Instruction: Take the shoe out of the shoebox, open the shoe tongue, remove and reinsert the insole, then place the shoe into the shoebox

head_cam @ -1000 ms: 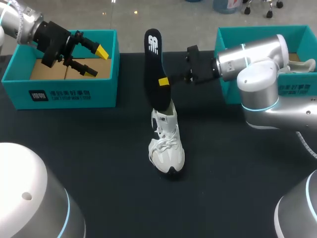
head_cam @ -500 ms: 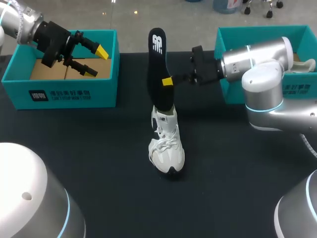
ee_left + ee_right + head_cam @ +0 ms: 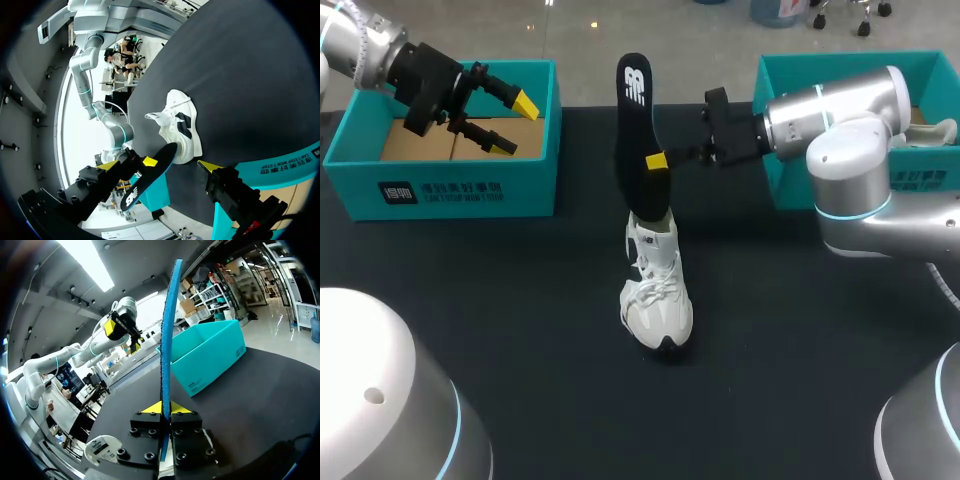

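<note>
While the right gripper (image 3: 658,162) clamps the black insole (image 3: 635,120) upright in the white shoe (image 3: 657,295), the left gripper (image 3: 517,125) stands apart.

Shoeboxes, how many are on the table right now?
2. One teal shoebox is at the left, beneath the left end effector. The other shoebox is at the right, partly hidden behind the right arm.

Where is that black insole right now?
In the head view, the black insole stands upright in the middle of the table, pinched by the right pincer, its lower end at the opening of the white shoe.
</note>
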Robot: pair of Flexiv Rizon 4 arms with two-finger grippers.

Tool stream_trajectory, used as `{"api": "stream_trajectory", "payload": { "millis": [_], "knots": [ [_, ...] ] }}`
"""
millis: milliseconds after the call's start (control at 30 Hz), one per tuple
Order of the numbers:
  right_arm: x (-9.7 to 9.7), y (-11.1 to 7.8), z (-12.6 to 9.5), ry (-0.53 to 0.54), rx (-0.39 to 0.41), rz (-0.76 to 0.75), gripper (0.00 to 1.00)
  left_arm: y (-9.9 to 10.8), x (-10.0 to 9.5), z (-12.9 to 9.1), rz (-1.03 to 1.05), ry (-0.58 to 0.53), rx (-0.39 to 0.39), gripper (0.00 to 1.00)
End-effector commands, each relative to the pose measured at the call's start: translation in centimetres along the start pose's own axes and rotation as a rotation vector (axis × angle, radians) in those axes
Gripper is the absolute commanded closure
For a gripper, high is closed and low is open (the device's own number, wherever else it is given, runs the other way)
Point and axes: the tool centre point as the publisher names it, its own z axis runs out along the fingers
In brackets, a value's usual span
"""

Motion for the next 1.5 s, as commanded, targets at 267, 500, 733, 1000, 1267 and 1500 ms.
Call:
{"api": "stream_trajectory", "payload": {
  "millis": [267, 500, 733, 1000, 1267, 1500],
  "knots": [
    [-0.3, -0.8, 0.1, 0.014, -0.028, 0.007, 1.00, 0.0, 0.0, -0.1, 0.000, 0.003, 0.001, 0.00],
    [-0.4, -1.6, 0.6, 0.019, -0.023, -0.013, 1.00, 0.0, 0.0, -0.1, 0.000, 0.003, 0.001, 0.00],
    [-0.3, -2.9, 0.8, 0.001, -0.004, -0.025, 1.00, 0.0, 0.0, -0.1, 0.000, 0.003, 0.001, 0.00],
    [-0.1, -4.4, 1.0, -0.022, 0.000, -0.034, 1.00, 0.0, 0.0, -0.1, 0.000, 0.003, 0.001, 0.00],
    [-0.2, -6.6, 1.2, -0.034, -0.015, -0.032, 1.00, 0.0, 0.0, -0.1, 0.000, 0.003, 0.001, 0.00],
    [0.2, -8.0, 1.1, -0.036, -0.012, -0.027, 1.00, 0.0, 0.0, -0.1, 0.000, 0.003, 0.001, 0.00]
  ]
}}
